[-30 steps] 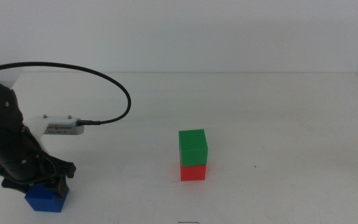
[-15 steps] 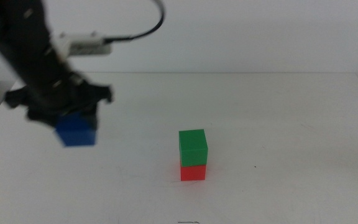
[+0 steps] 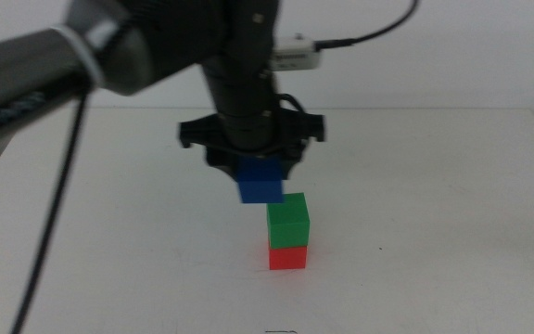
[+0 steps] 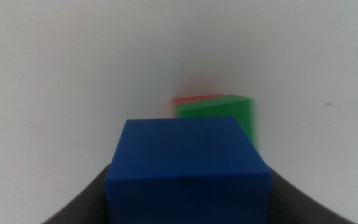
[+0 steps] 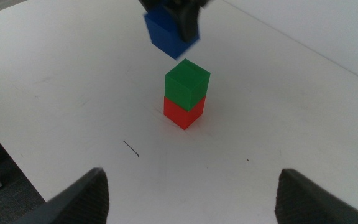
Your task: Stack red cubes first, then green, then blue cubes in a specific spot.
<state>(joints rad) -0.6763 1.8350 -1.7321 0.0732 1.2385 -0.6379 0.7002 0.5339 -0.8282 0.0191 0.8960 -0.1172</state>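
1. The left claw has carried the blue cube a long way. A second ago the cube sat on the counter at the near left corner. Half a second ago it was up in the air on the left side. Now it hangs in the air near the middle.
2. The left claw is clamped on the blue cube, with one dark jaw on each side of it.
3. In the middle view the blue cube is just up and toward 11 o'clock from the green cube. Its low corner looks very close to the top of the green cube. I cannot tell if they touch.
4. The green cube sits on top of the red cube. The red cube rests on the white counter. These two have not moved.
5. In the left wrist view the blue cube fills the front. The green cube and a thin bit of the red cube show behind it.
6. The right claw waits near the edge of the counter. Its jaws are wide apart and hold nothing.
7. A black cable runs to the camera box on the left arm.
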